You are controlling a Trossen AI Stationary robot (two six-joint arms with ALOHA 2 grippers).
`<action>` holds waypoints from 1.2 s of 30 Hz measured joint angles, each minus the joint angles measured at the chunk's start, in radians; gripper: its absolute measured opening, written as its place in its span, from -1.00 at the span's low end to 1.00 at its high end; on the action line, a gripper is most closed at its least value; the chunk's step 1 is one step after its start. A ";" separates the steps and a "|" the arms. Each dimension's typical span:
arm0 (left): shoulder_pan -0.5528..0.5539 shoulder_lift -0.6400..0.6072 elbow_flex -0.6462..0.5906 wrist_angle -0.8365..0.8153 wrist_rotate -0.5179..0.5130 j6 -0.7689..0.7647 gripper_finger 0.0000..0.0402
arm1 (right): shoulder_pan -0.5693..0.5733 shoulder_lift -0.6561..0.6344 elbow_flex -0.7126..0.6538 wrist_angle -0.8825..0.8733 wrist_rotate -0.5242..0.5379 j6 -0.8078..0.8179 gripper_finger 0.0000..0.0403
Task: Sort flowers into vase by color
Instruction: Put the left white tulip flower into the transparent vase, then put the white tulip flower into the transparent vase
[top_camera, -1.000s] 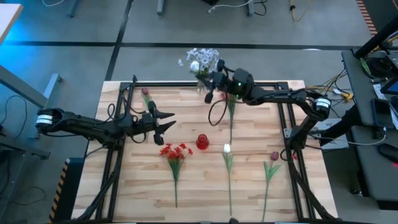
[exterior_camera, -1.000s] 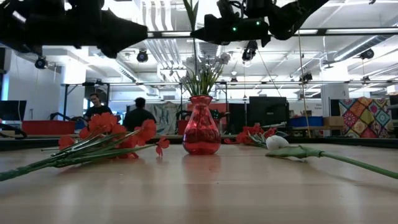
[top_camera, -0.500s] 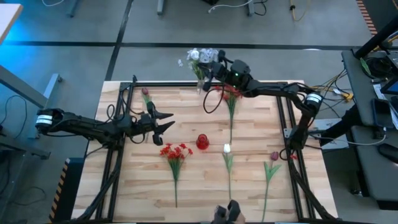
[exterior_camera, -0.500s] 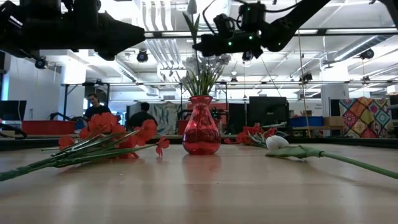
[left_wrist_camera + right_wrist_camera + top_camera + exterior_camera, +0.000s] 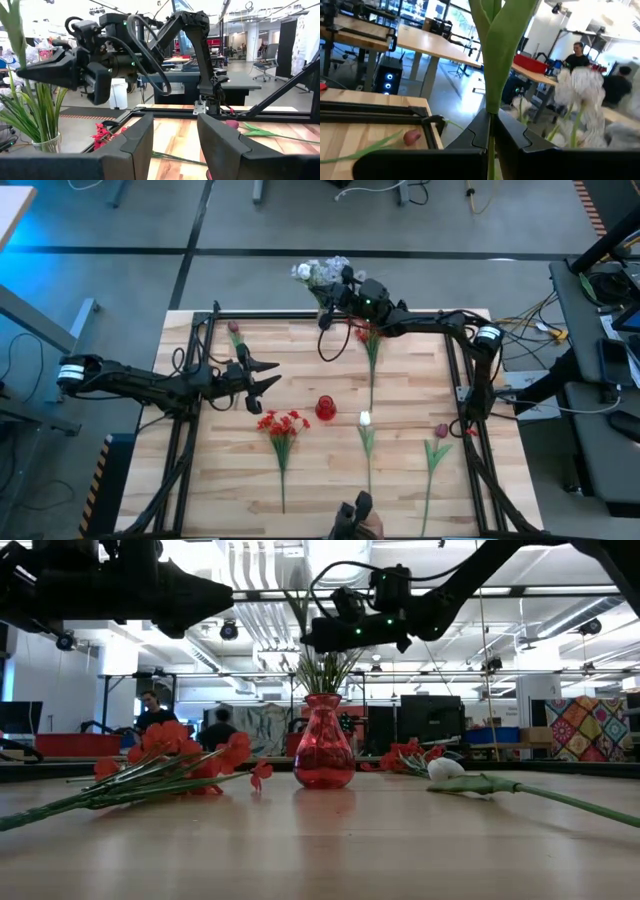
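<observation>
Right gripper (image 5: 330, 292): raised over the table's (image 5: 300, 480) far edge, fingers clenched on a green stem (image 5: 492, 60), beside the white bunch (image 5: 322, 273) standing past that edge. Left gripper (image 5: 272, 372): hovering over the table's left half, fingers released, holding nothing. Red vase (image 5: 325, 408): upright at table centre, well apart from both grippers. Red cluster (image 5: 282, 423): lying just left of the vase. White flower (image 5: 365, 419): lying just right of the vase. Pink tulip (image 5: 441, 430): lying near the right edge. Second pink bud (image 5: 233, 328): lying at far left. Second red cluster (image 5: 370, 332): lying below the right arm.
</observation>
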 joint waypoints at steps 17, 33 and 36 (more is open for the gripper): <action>-0.001 0.000 0.000 -0.007 -0.042 0.007 -0.31 | 0.004 0.022 0.170 -0.418 0.157 0.105 -0.35; 0.000 0.001 0.000 -0.017 -0.045 0.008 -0.31 | 0.039 -0.070 0.264 -0.710 0.175 0.149 0.02; 0.000 0.001 0.000 -0.022 -0.046 0.008 -0.31 | 0.058 -0.107 0.264 -0.753 0.175 0.126 0.02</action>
